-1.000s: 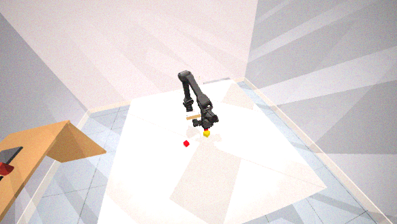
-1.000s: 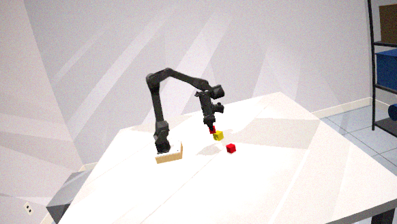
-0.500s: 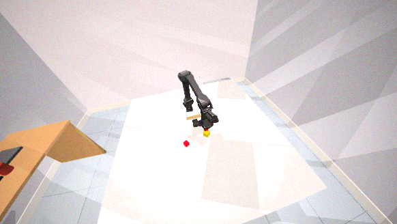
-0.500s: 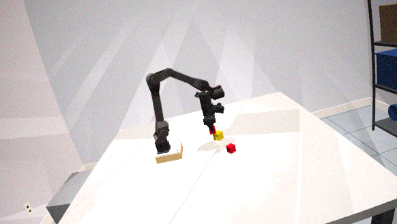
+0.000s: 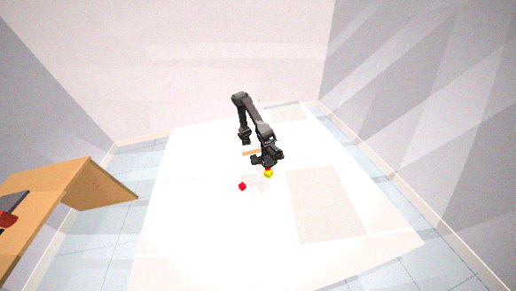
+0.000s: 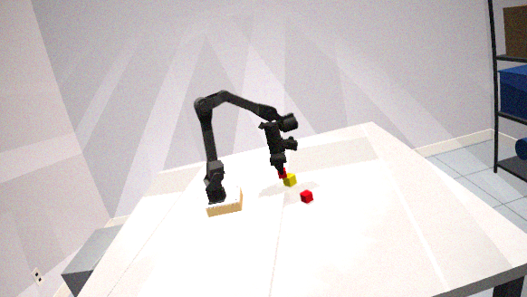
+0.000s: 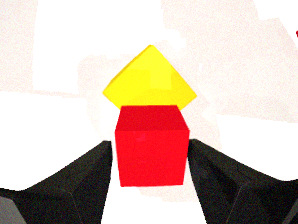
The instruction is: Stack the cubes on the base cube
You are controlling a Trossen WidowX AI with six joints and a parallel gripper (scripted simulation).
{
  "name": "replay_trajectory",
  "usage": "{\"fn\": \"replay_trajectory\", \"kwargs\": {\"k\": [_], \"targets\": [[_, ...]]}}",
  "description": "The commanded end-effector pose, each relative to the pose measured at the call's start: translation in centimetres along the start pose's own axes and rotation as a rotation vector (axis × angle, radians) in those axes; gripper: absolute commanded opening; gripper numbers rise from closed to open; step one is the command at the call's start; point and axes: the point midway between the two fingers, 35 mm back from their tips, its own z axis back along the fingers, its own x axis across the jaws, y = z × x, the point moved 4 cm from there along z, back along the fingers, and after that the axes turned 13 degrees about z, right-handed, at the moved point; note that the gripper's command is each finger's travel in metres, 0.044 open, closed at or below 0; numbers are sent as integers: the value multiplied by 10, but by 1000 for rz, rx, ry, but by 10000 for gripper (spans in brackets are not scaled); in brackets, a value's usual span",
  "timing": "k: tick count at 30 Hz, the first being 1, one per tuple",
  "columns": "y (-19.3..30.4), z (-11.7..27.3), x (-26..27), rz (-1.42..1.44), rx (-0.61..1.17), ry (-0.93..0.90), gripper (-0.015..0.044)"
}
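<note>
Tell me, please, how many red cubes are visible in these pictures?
2. One red cube sits between the gripper fingers, at a corner of the yellow base cube. The other red cube lies on the table nearby.
</note>
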Motion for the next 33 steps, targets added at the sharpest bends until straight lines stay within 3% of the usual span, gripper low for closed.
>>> {"fn": "replay_trajectory", "kwargs": {"k": [1, 16, 17, 19, 33], "targets": [[0, 2, 0, -4, -1, 1, 205], [0, 30, 0, 0, 0, 0, 205], [-1, 28, -1, -5, -1, 0, 231], [-6, 31, -11, -68, -2, 1, 265], [-37, 59, -130, -742, -9, 11, 265]]}}
